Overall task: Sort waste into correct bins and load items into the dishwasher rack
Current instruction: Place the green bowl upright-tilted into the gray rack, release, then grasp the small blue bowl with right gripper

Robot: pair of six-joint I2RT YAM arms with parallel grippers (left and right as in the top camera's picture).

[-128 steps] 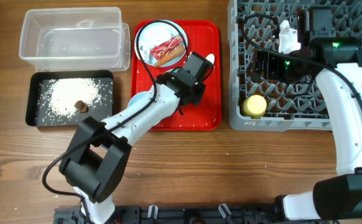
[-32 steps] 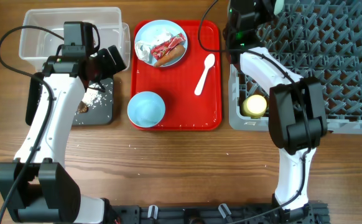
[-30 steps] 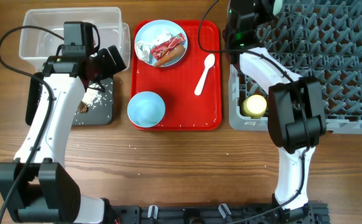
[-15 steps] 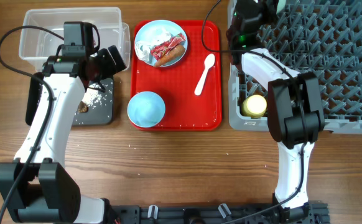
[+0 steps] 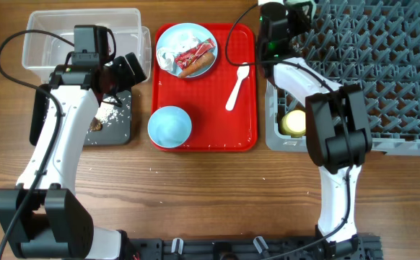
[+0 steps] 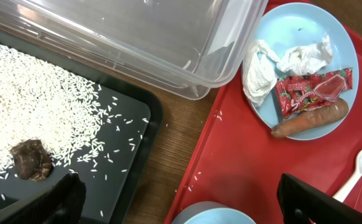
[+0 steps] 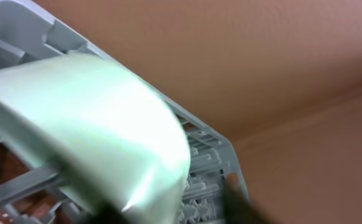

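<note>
My left gripper (image 5: 121,74) (image 6: 187,208) hangs open over the gap between the black bin (image 5: 117,124) (image 6: 137,165) and the red tray, with nothing between its fingers. White rice grains (image 6: 32,99) and a small brown lump (image 6: 32,159) lie in the black bin. A light blue plate (image 5: 168,36) (image 6: 293,18) carries crumpled white paper (image 6: 259,68), a red wrapper (image 6: 315,90) and an orange stick (image 6: 310,118). My right gripper (image 5: 278,18) is at the far-left corner of the grey dishwasher rack (image 5: 383,72). A blurred pale green bowl (image 7: 94,124) fills the right wrist view against the rack.
The clear tub (image 5: 80,40) stands behind the black bin. On the red tray (image 5: 210,137) are a light blue bowl (image 5: 169,126) and a white spoon (image 5: 237,85). A yellow cup (image 5: 294,123) sits in the rack's near-left corner.
The right wrist has shifted slightly left at the rack's far-left corner. The left arm has not moved in the last second.
</note>
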